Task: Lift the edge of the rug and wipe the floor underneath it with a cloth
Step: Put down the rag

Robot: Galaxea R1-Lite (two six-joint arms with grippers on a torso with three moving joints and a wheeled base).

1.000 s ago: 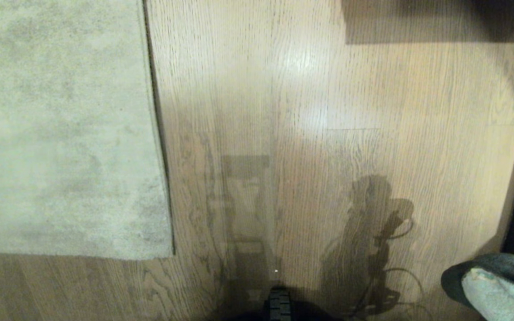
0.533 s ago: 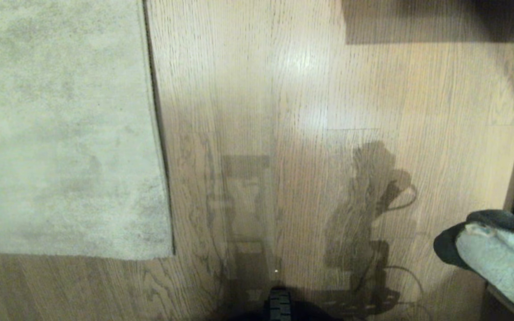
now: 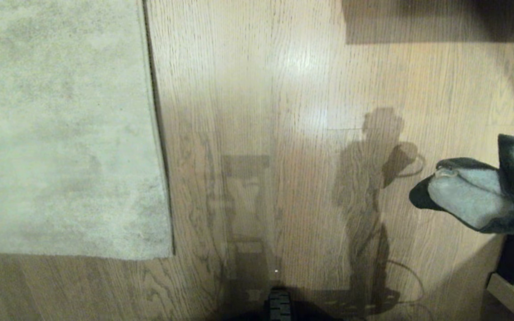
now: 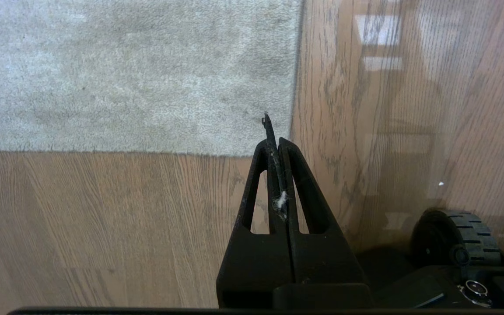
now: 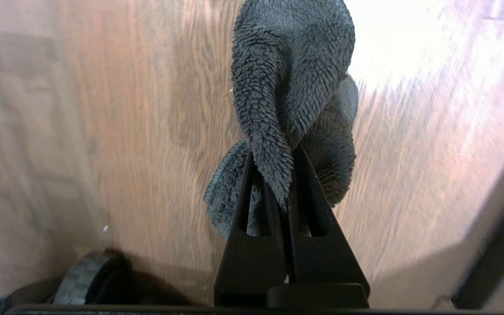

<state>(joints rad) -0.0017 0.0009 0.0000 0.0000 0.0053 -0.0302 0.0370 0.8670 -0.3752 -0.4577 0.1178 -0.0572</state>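
Grey-beige pile marks the rug edge (image 3: 156, 133), whose long border runs straight away from the robot in the head view and turns at one corner (image 3: 170, 255) into a short border crossing toward the robot's left; the rug lies flat on the floor (image 3: 283, 89). One cloth (image 3: 471, 198) hangs at the right of that view, above the boards and well apart from the rug, its length pointing toward the rug, pale terry face up and dark side wrapped around it. Only the right wrist view shows what carries it: the right gripper (image 5: 285, 175) pinches a fold of the cloth (image 5: 287, 87) between its pressed-together fingers, with one base wheel (image 5: 90, 280) below. Only the left wrist view shows the left gripper (image 4: 278, 144), fingers pressed together on nothing but a wisp of lint, hanging over the boards just short of the corner (image 4: 293, 148). Two arm shadows fall on the boards.
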